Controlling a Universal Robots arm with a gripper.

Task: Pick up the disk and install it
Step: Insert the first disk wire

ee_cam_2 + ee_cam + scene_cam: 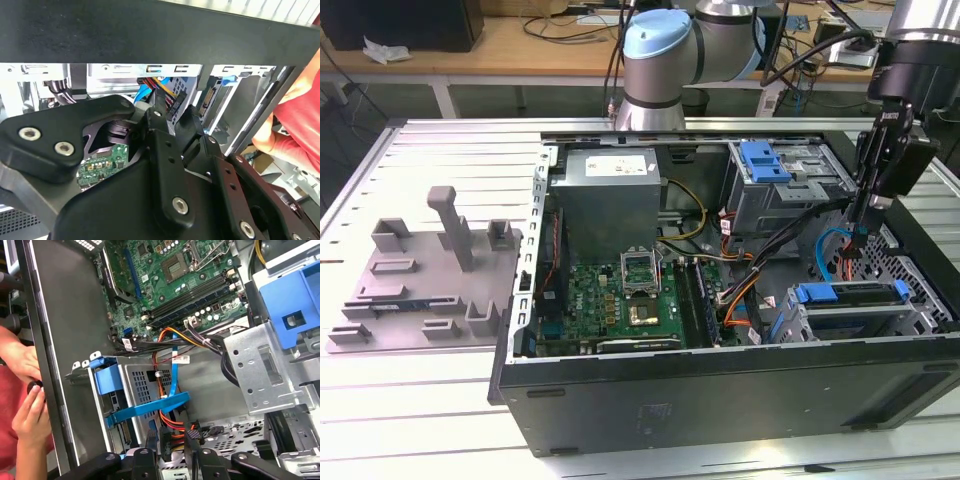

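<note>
- Gripper (856, 232) (171, 437): hung from the robot arm (660, 60) over the drive-bay end of the open computer case (720, 400). In the first wrist view its two fingers (150, 439) are seen set apart. Only cables are seen in the gap and nothing is clamped.
- Disk (850, 293): seated in the lower drive cage (925, 318), just below the fingertips and not touched by them. It is recognised by the blue caddy framing it. Its label cannot be made out.
- Blue caddy (107, 379): in the first wrist view, found at the end of the perforated cage face, just ahead of the fingers.
- Blue flat cable (150, 407): laid across that cage face. It is the item nearest the fingertips, with orange and red wires (170, 422) bunched beside it.
- Blue plastic bracket (765, 160): fixed atop the upper metal drive cage (790, 200), beside the gripper and apart from it.
- Motherboard (620, 295) and power supply (610, 195): located farther from the gripper, across the case interior.
- Person's hand (30, 412): held outside the case wall, beyond the lower cage from the gripper. A red sleeve (300, 125) is seen in the second wrist view.
- Grey fixture plate (430, 280): placed on the table outside the case, well apart from the gripper.
</note>
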